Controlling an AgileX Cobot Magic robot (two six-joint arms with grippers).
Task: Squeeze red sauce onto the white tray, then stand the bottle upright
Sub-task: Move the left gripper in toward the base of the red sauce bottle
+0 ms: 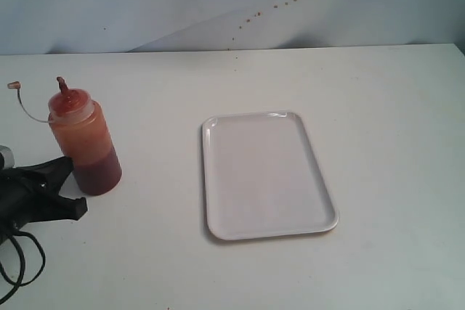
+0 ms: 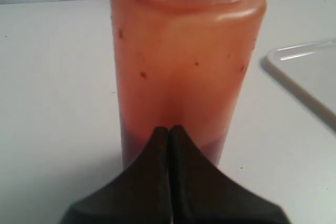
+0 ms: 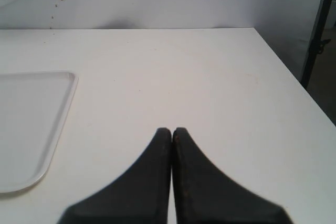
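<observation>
One translucent red-orange plastic squeeze bottle (image 1: pixel 83 143) stands upright near one flat white rectangular tray (image 1: pixel 269 179); left end effector (image 2: pixel 169 129) and right end effector (image 3: pixel 171 130) closed tight, empty, the left perhaps touching the bottle.

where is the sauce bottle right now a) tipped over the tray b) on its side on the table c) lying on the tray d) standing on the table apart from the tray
d: the bottle stands upright on the table, clear of the white tray.
</observation>
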